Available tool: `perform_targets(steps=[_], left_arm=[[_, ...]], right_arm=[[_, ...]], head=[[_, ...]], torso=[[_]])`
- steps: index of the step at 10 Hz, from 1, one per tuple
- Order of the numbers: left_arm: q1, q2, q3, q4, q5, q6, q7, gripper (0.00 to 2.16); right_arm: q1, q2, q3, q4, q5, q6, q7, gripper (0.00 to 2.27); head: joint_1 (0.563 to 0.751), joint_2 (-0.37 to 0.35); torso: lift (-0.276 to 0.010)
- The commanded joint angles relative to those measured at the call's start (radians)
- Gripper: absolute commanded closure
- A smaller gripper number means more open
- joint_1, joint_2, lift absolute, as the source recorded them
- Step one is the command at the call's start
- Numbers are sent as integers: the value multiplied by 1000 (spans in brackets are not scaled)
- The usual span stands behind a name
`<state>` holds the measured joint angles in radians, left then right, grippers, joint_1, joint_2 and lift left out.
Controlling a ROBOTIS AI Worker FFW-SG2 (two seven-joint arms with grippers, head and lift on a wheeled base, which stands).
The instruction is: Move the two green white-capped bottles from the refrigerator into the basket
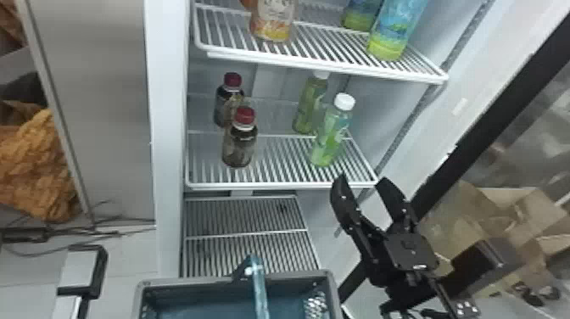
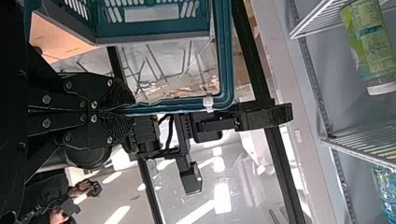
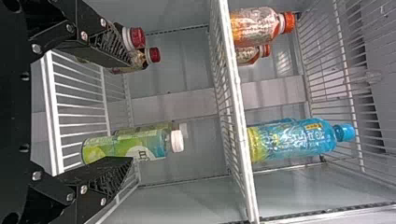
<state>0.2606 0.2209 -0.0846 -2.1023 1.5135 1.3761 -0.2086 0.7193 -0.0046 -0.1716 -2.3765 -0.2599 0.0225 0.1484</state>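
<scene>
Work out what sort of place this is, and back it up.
Probably a lab or workroom with an open refrigerator: wire shelves hold drink bottles, and the robot's right gripper stands open before them.

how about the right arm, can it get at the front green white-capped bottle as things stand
Probably yes: the right gripper hangs open near the shelf's front edge, and nothing seems to block the front green white-capped bottle; the other green bottle stands behind it.

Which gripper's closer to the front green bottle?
Right. Right gripper is open, just in front of that bottle; left gripper is farther off, shut on the basket handle.
</scene>
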Motion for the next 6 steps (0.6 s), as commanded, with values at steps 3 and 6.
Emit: perform_targets(steps=[3,6], left_arm=[[-3,2,-1,0,2,-2,0,1134],[0,2,-1,0,4,-4,-2,1134]], right_arm=[[-49,0,-26,63,5,-23,-1,360],[-98,0,-34,127,15,-50,0,361]], head=[[695,-350],[695,-350]], torso=[[-263],[-263]])
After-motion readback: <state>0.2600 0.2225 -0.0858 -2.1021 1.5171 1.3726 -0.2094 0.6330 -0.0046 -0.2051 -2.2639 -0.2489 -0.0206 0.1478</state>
